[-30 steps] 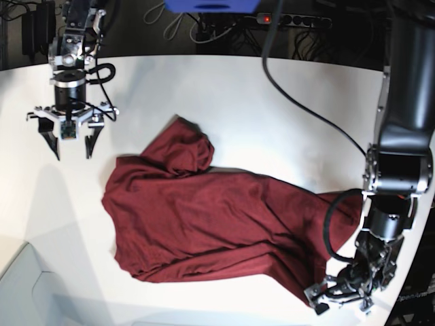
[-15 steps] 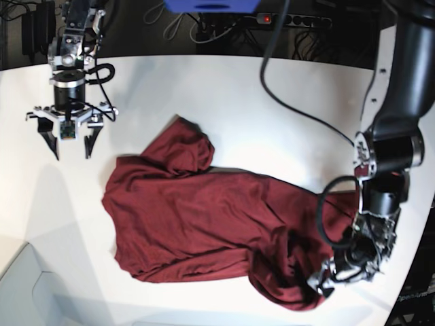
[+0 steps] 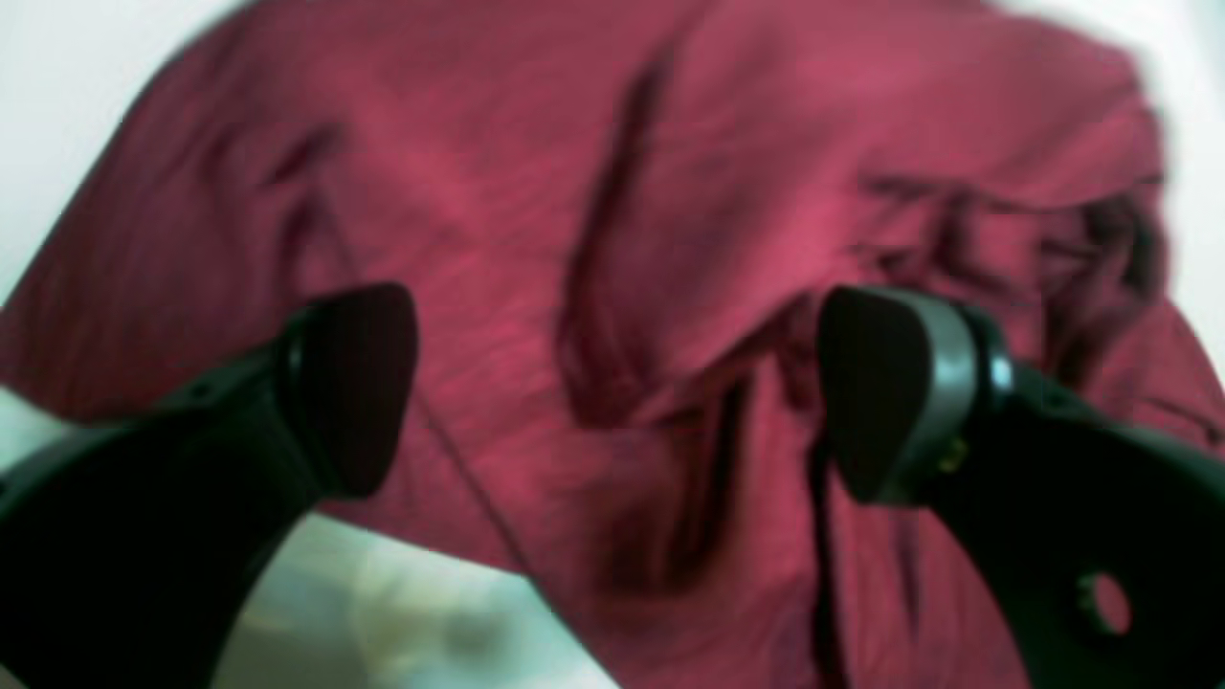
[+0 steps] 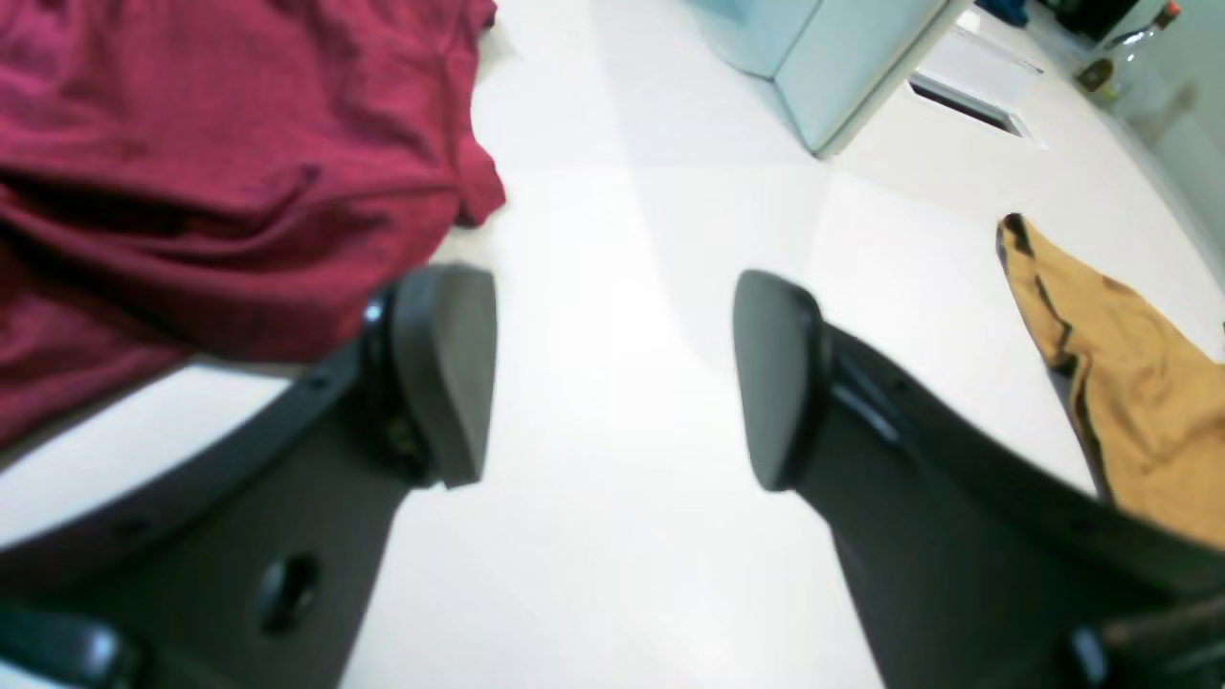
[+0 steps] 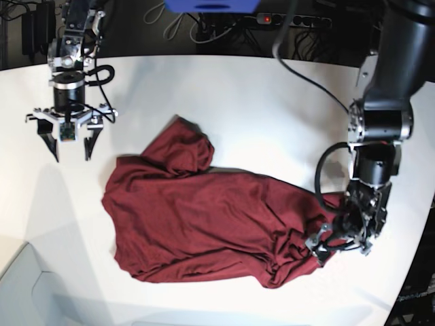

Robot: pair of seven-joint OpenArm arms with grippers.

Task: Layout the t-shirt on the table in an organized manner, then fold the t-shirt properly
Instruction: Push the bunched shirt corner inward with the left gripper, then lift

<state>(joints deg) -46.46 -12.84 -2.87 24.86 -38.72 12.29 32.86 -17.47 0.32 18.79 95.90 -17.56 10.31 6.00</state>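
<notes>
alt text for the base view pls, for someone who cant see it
A crumpled dark red t-shirt lies unfolded on a white table. The left gripper is at the shirt's bunched right edge with fingers apart; the right gripper hangs open over bare table at the upper left, apart from the cloth.

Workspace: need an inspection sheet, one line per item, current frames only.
Surface: white table, glossy.
Job's things: maroon t-shirt lies crumpled, bunched at the end near the left gripper, one part folded over at the top.
Clutter: tan cloth on the table, seen from the right wrist only.
Grippers: left gripper open, over the shirt's bunched end; right gripper open, empty, over bare table.
Cables: black cable hangs across the table to the left arm.
Surroundings: power strip behind the table; pale cabinet beyond.
</notes>
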